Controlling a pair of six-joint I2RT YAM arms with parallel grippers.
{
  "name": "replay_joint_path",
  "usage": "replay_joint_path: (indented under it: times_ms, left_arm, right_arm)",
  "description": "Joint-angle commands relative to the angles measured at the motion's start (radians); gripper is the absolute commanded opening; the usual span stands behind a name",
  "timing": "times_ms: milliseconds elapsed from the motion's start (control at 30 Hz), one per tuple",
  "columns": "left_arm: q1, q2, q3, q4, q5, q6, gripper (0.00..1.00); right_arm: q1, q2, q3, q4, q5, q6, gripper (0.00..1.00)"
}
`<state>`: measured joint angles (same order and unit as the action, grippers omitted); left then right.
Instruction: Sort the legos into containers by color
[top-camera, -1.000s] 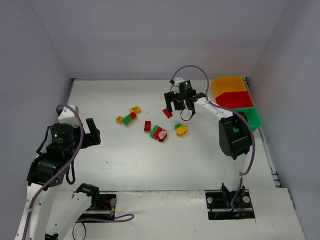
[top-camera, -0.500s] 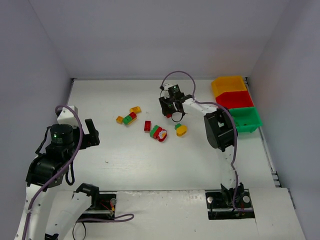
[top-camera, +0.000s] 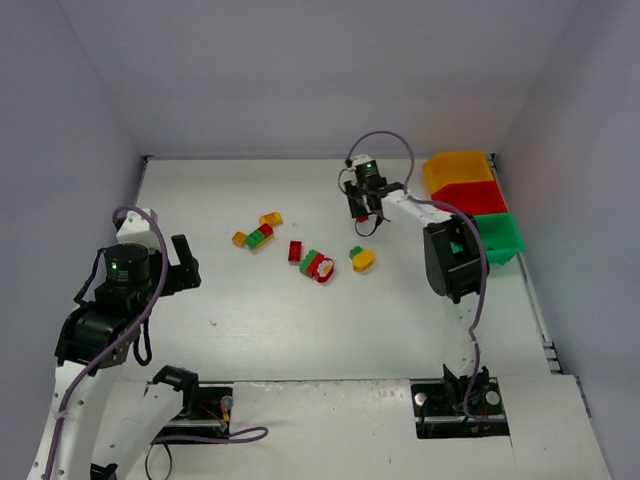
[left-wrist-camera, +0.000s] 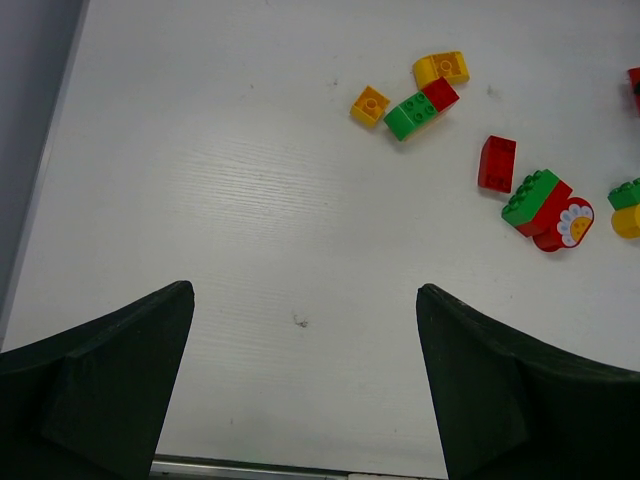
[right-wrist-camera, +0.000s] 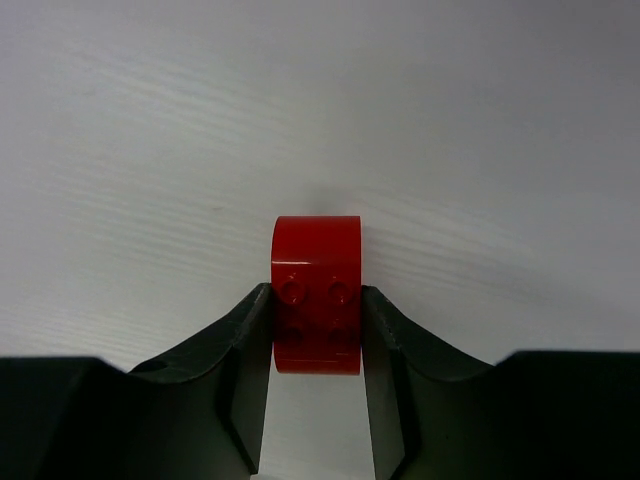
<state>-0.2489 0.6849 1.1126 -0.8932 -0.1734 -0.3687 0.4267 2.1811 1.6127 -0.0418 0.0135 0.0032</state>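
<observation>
Tabletop (left-wrist-camera: 250, 200): white, matt, faint wood-grain texture. Red brick (right-wrist-camera: 316, 265): smooth moulded plastic, slight sheen. Right gripper (right-wrist-camera: 316, 300) fingers (right-wrist-camera: 235, 360): black matt plastic. Left gripper (left-wrist-camera: 305, 292) looks the same. Loose legos (left-wrist-camera: 540, 200): glossy plastic. Bins (top-camera: 455, 168) at far right edge: smooth coloured plastic. Cable (top-camera: 380, 133): smooth purple sheath.

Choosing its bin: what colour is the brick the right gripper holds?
The brick is red; see right wrist view.
</observation>
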Motion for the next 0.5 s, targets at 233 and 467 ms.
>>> replay_joint_path:
  times_ms: [233,467]
  left_arm:
    - [-0.004,0.044,0.024,0.066,0.011,-0.03,0.86]
    - [-0.004,0.048,0.03,0.071,0.011,-0.026,0.86]
  right_arm:
    - [-0.419,-0.28,-0.068,0.013,0.287,0.231,0.02]
    - [-0.542,-0.258,-0.074,-0.015,0.263,0.291,0.19]
